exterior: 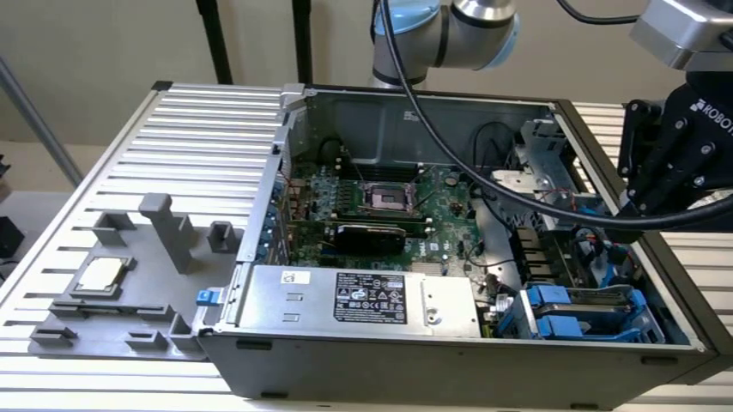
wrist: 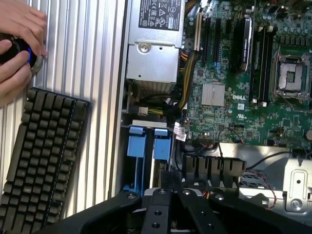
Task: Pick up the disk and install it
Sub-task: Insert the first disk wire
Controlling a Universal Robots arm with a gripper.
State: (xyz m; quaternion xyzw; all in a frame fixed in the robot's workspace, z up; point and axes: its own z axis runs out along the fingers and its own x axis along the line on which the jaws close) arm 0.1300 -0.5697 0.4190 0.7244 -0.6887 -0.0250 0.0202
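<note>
Here, the black gripper (wrist: 169, 192) hangs over the open computer case (exterior: 458, 369), its fingers pressed together and holding nothing. Just below it, in the drive cage at the case's corner on the exterior view's right, sits the disk (wrist: 161, 146), known by its bright blue carrier rails. A second blue carrier (wrist: 135, 141) lies just beside it. I cannot tell which of the two is the task's own, nor whether it is fully seated.

Judged from this, the work is at the cage. Doing it well means staying square to the blue rails, moving along the cage's slot, and never bearing on the drive's flat face.

Loose wires (wrist: 185, 92) crowd the gap beside the cage, and the arm's own black cable (exterior: 538, 204) droops across the case. The grey power supply (exterior: 360, 300) stands just beside the cage, with the green motherboard (exterior: 378, 202) beyond.

Farther off, on the ribbed bench (exterior: 195, 129), are a grey fixture (exterior: 172, 227) with a small silver chip (exterior: 101, 275), a keyboard (wrist: 41, 151), and a person's hand (wrist: 19, 22) at a dark knob (wrist: 17, 51).
</note>
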